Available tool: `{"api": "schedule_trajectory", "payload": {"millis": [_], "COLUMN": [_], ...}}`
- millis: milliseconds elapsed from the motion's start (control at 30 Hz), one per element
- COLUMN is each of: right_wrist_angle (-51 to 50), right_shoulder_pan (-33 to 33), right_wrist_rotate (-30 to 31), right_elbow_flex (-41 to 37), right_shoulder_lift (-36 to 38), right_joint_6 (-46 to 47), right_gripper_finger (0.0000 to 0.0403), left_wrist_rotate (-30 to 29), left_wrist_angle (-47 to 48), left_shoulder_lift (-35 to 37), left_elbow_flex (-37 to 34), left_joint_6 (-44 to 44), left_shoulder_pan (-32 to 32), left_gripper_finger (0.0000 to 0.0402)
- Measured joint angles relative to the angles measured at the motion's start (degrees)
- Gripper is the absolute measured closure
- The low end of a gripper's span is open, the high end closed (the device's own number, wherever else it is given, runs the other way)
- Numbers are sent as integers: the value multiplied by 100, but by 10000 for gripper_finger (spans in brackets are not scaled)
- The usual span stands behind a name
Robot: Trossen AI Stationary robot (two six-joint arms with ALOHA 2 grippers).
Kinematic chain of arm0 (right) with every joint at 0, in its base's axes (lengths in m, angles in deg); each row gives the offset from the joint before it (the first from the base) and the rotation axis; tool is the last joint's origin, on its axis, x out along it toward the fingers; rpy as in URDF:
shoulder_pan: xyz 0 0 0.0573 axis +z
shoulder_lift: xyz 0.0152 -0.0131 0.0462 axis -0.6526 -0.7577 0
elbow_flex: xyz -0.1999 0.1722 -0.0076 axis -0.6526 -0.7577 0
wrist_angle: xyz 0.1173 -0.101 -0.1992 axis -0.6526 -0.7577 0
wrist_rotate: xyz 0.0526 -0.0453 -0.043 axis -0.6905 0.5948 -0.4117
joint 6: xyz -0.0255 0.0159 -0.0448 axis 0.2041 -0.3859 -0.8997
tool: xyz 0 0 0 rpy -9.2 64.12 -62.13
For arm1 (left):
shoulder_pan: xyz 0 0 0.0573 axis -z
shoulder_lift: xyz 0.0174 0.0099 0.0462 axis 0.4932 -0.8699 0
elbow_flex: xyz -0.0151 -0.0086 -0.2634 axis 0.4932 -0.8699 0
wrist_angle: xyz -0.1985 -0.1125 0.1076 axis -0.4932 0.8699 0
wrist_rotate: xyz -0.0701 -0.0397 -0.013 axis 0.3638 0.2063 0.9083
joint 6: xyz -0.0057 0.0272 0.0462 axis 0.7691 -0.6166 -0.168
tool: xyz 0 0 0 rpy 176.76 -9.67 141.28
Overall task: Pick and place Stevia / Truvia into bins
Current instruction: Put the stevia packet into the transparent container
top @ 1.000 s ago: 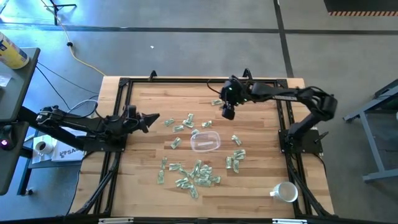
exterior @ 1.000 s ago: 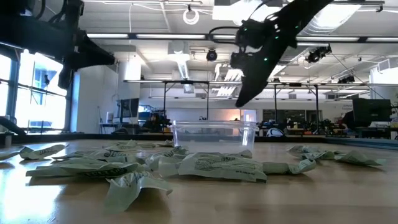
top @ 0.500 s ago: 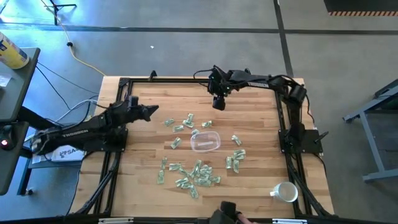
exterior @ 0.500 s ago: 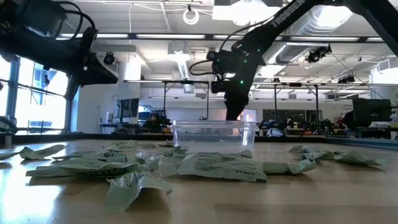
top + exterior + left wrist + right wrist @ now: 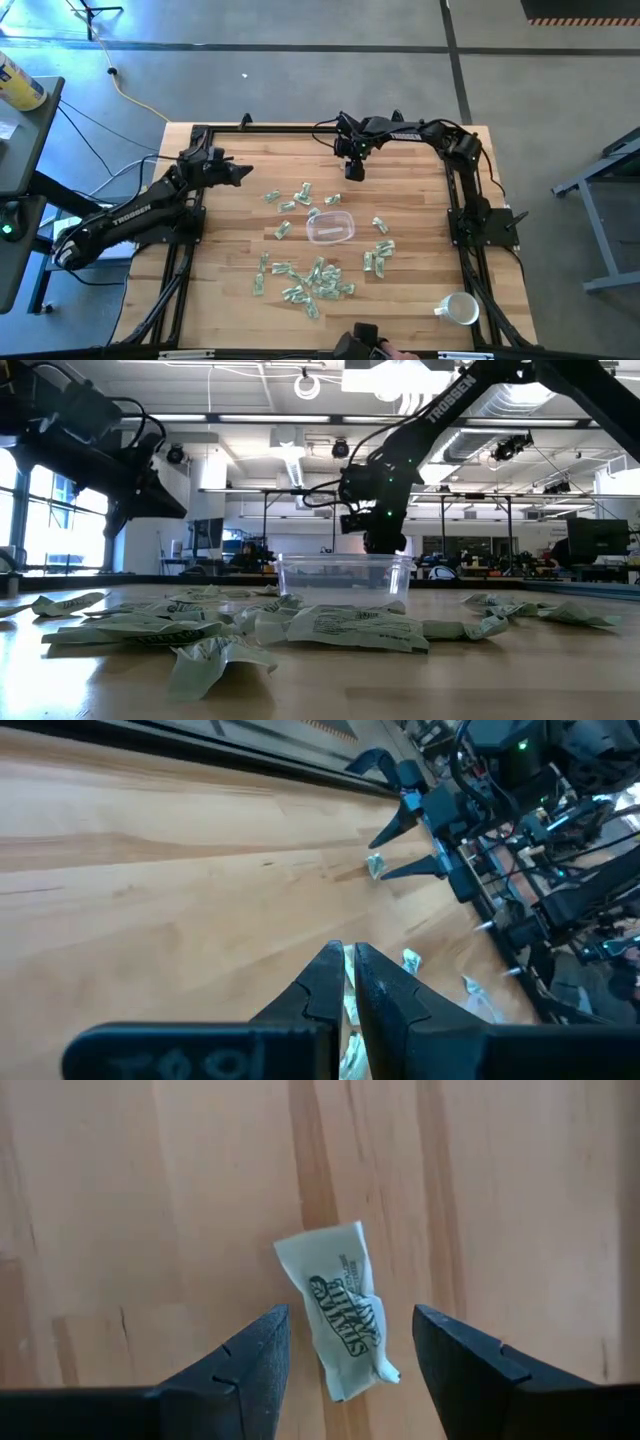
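Note:
Many pale green and white Stevia sachets (image 5: 315,280) lie scattered flat on the wooden table around a clear rectangular bin (image 5: 330,228). One lone sachet (image 5: 330,1270) lies flat near the far edge. My right gripper (image 5: 349,1312) hangs open over it, pointing steeply down, a finger on either side and clear of it. My left gripper (image 5: 248,172) stands shut above the table's left part, pointing toward the right edge, with bare wood beneath it.
A white mug (image 5: 460,308) stands at the near right corner. A black frame (image 5: 300,128) runs along the table's edges. In the low view the bin (image 5: 345,572) stands in front of my right gripper (image 5: 383,543).
My right gripper has gone toward the table's left edge and down, tipping steeper, and now stands over the lone far sachet, still open. My left arm has swung, carrying its gripper toward the far edge. No sachet has moved.

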Motion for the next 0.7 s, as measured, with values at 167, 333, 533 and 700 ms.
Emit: {"api": "schedule_trajectory", "payload": {"millis": [167,333,533,700], "right_wrist_angle": [-11,-141,-174,-229], "right_shoulder_pan": [-34,-152,-317,-292], "right_wrist_rotate": [-42,-332,-461,-462], "right_elbow_flex": [5,13,13,13], "right_shoulder_lift": [-99,-153,-164,-166], "right_joint_6": [84,542,1075,1073], "right_gripper_finger": [202,224,308,389], "left_wrist_rotate": [374,510,518,516], "left_wrist_angle": [-246,-262,-259,-234], "left_shoulder_lift": [-352,-548,-576,-576], "left_elbow_flex": [0,0,0,0], "left_joint_6": [-10,-37,-37,28], "left_shoulder_pan": [-233,-264,-264,-264], "left_gripper_finger": [339,339,339,339]}}
